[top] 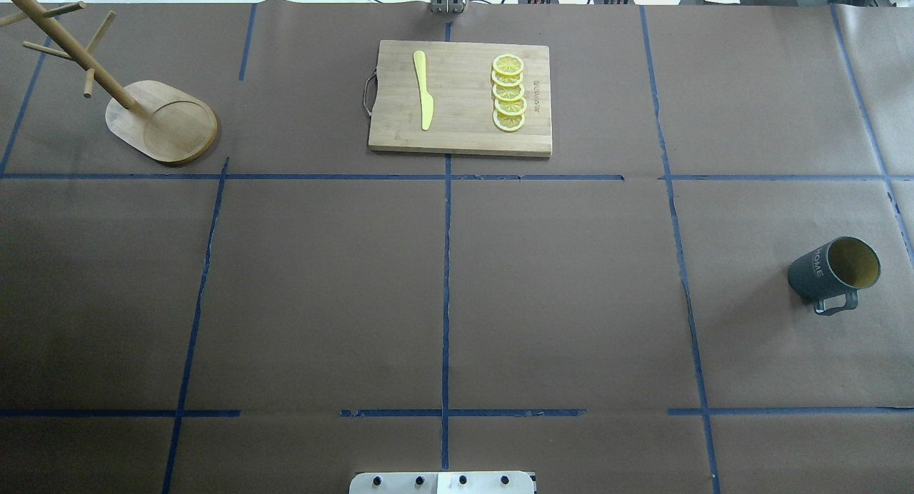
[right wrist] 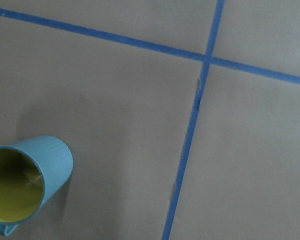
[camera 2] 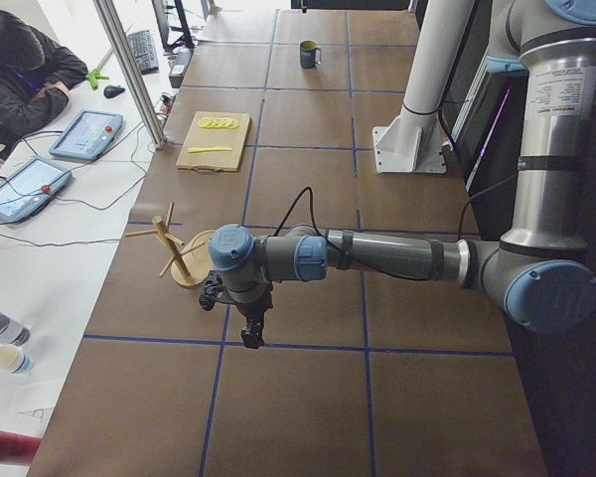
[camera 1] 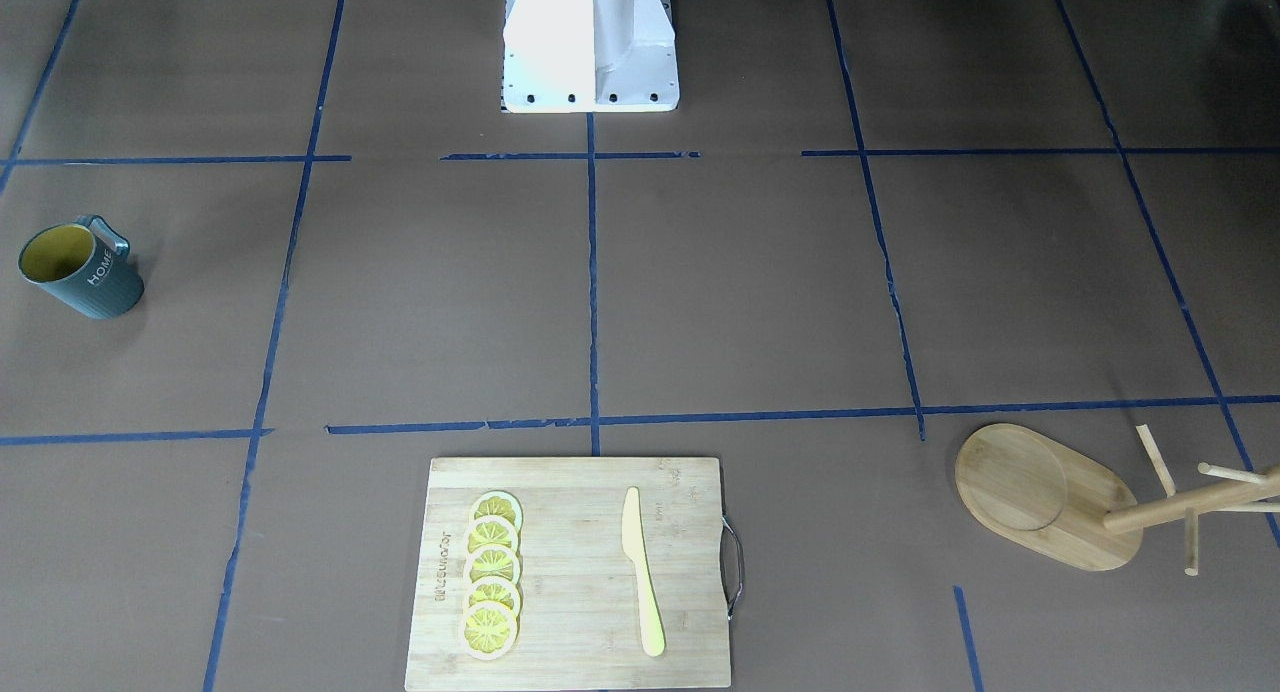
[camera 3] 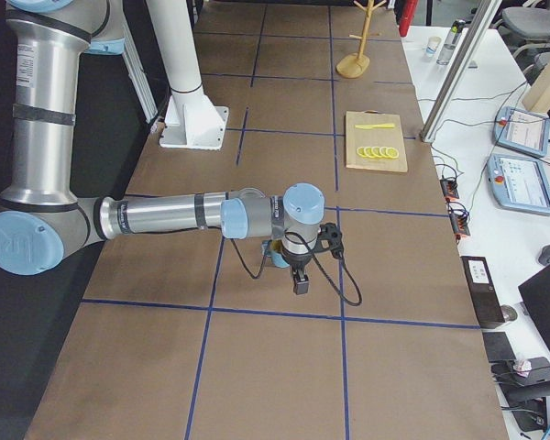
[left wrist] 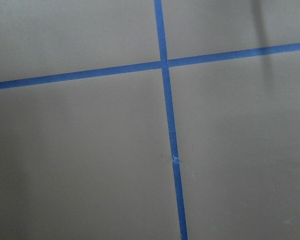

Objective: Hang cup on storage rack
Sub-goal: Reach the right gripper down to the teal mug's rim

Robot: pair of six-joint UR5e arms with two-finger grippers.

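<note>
Dark teal-grey ribbed cup with yellow inside, white "HOME" label: upright on the brown paper-covered table, far out on robot's right side, handle turned toward the robot's base. Blue tape grid lines run close by it; nothing touches it.

Light bamboo storage rack, flat oval base with round recess, central post with thin dowel pegs: upright at far left corner, well apart from the cup.

Rectangular bamboo cutting board with metal handle: far edge, centre. On it, a yellow knife beside a row of overlapping lemon slices.

Left gripper: seen only from the side, pointing down over the table near the rack's base. Cannot tell how wide its fingers stand.

Right gripper: also seen only from the side, pointing down near the cup, which sits partly hidden behind the wrist. Finger spread cannot be told. Right wrist camera has the cup at lower left, mouth up.
</note>
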